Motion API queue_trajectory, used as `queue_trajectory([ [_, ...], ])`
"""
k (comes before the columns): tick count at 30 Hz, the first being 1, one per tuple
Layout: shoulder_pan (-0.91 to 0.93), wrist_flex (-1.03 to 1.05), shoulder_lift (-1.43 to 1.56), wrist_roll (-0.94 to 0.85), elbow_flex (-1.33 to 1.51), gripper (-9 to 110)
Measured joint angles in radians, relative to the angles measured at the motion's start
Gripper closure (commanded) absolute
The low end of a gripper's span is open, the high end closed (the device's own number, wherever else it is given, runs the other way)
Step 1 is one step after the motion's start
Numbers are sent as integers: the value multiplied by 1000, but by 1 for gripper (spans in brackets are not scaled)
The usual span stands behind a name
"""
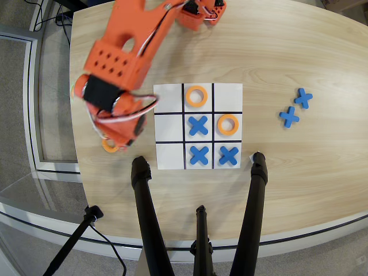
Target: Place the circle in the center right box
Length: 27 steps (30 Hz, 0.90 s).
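Observation:
In the overhead view a loose orange circle (107, 147) lies on the wood left of the white board (169, 161), partly covered by my arm. My orange gripper (117, 138) hangs blurred right over it; its fingers are hidden, so I cannot tell whether they are open, but it is not touching the circle. On the board, the middle-row left cell (168, 126) is bare. The middle-row right cell holds an orange circle (228, 124). Another circle (196, 96) lies in the top middle cell. Which side cell is the center right box I cannot tell.
Blue crosses fill the centre cell (198, 125), the bottom middle cell (199, 154) and the bottom right cell (229, 155). Two spare crosses (289, 117) lie on the table to the right. Black tripod legs (145, 195) reach in from the bottom edge.

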Motion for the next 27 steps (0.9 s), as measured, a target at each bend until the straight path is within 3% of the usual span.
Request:
queue_trajectory([
  [8, -282, -15, 397, 8, 371, 102],
  [14, -391, -135, 485, 15, 592, 102],
  [27, -322, -397, 295, -9, 670, 102],
])
